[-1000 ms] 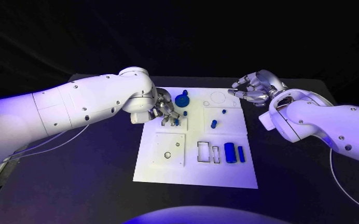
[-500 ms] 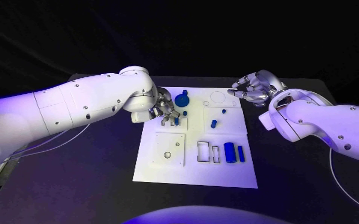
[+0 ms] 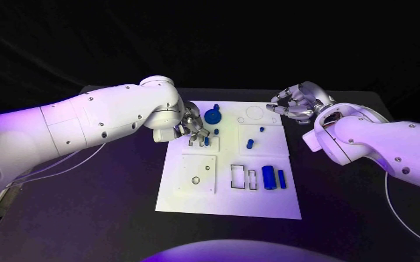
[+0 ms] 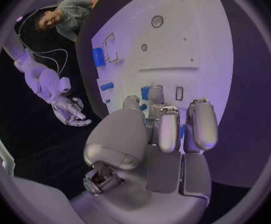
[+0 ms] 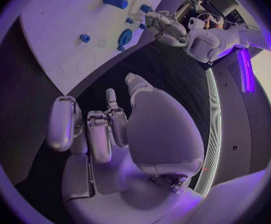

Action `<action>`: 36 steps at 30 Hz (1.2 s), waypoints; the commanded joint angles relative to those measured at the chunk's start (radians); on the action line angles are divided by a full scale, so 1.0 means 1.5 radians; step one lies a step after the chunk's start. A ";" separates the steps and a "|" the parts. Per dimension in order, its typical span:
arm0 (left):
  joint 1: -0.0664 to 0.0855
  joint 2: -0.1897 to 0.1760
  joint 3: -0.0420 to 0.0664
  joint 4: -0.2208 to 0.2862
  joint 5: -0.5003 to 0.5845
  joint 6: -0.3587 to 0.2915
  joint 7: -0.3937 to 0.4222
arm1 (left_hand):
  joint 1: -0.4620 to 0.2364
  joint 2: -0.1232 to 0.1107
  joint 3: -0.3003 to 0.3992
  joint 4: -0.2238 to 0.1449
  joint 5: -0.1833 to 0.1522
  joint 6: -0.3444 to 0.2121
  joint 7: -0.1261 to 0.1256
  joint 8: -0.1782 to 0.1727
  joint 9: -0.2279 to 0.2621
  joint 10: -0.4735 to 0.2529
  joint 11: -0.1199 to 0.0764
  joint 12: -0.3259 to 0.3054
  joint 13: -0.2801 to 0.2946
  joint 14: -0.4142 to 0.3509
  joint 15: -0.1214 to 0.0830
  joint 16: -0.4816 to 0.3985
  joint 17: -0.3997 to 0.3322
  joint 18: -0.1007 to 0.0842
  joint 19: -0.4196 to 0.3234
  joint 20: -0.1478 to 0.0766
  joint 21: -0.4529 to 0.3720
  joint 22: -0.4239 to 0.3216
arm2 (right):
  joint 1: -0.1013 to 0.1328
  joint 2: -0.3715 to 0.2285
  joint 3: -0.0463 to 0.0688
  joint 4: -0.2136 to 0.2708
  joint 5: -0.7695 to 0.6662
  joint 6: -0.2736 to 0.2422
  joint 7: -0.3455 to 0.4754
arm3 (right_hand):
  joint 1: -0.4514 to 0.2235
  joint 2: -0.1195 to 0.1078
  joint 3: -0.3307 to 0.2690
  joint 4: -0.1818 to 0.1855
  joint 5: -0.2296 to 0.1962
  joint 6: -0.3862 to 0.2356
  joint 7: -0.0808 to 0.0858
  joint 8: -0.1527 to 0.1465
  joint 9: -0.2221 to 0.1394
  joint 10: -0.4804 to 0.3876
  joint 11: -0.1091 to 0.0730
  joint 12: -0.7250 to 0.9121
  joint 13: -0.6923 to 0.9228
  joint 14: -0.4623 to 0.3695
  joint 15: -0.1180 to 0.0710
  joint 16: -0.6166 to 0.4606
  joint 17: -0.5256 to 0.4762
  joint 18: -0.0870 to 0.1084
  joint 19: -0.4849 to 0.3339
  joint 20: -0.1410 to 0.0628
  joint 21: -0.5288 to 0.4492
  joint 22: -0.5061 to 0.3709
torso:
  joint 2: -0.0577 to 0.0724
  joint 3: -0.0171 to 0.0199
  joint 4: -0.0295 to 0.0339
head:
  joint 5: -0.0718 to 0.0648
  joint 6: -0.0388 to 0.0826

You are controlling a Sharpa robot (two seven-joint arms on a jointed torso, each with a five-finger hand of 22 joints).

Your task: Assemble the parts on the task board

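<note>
The white board point(image 3: 229, 198) lies flat in the middle of the black surface point(image 3: 105, 213), its long axis running away from the robot. Near its close end two blue bars point(image 3: 269, 178) lie side by side just right of a pair of rectangular slots point(image 3: 238, 177), their long axes pointing along the board's length. Farther up, a short blue peg point(image 3: 250, 144) lies, also pointing roughly up the board, with a smaller blue piece just beyond it, and a blue disc point(image 3: 213, 117) stands near the far left corner.

The left hand point(image 3: 194, 130) hovers low over the board's left part, fingers curled down toward small blue pieces point(image 4: 145, 92) there; whether it grips one, I cannot tell. The right hand point(image 3: 296, 105) is at the board's far right corner, fingers loosely curled inward and holding nothing.
</note>
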 commanded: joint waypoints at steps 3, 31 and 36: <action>0.001 0.008 0.000 -0.005 -0.006 0.018 -0.003 | -0.002 0.005 -0.010 0.000 -0.004 -0.005 0.001 0.004 0.001 -0.004 0.000 0.004 0.000 0.048 -0.004 0.006 0.100 -0.006 0.000 -0.004 0.003 0.003 | -0.001 0.001 0.000 0.000 -0.008 0.013 -0.002 | -0.008 -0.001 0.003 0.000 0.002 -0.004 -0.002 0.003 0.001 -0.003 -0.002 -0.003 0.051 0.065 -0.004 -0.003 0.154 0.008 -0.004 -0.001 -0.002 0.030 | 0.000 -0.0002 -0.0009 | -0.001 -0.001; 0.000 0.023 0.000 -0.028 -0.005 0.045 -0.007 | 0.024 0.009 -0.001 -0.001 -0.060 -0.012 0.001 0.015 0.005 -0.010 -0.001 0.012 -0.002 0.049 -0.004 0.008 0.104 -0.006 0.001 -0.004 0.004 0.007 | -0.001 0.002 0.000 0.000 -0.008 0.016 -0.005 | -0.011 0.000 0.003 0.000 0.003 -0.004 -0.003 0.004 0.002 -0.003 -0.002 -0.003 0.051 0.065 -0.004 -0.003 0.153 0.008 -0.004 -0.001 -0.003 0.029 | 0.000 -0.0002 0.0001 | -0.002 -0.004; 0.000 0.025 0.000 -0.029 -0.005 0.045 -0.007 | 0.039 0.012 0.003 -0.001 -0.099 -0.013 0.001 0.019 0.005 -0.011 -0.001 0.015 -0.003 0.050 -0.004 0.011 0.108 -0.007 0.003 -0.004 0.006 0.013 | -0.001 0.003 0.000 0.000 -0.008 0.017 -0.005 | -0.011 0.000 0.003 0.000 0.003 -0.004 -0.003 0.004 0.002 -0.003 -0.002 -0.003 0.051 0.065 -0.004 -0.003 0.153 0.008 -0.004 -0.001 -0.003 0.029 | 0.000 0.0001 0.0001 | -0.003 -0.005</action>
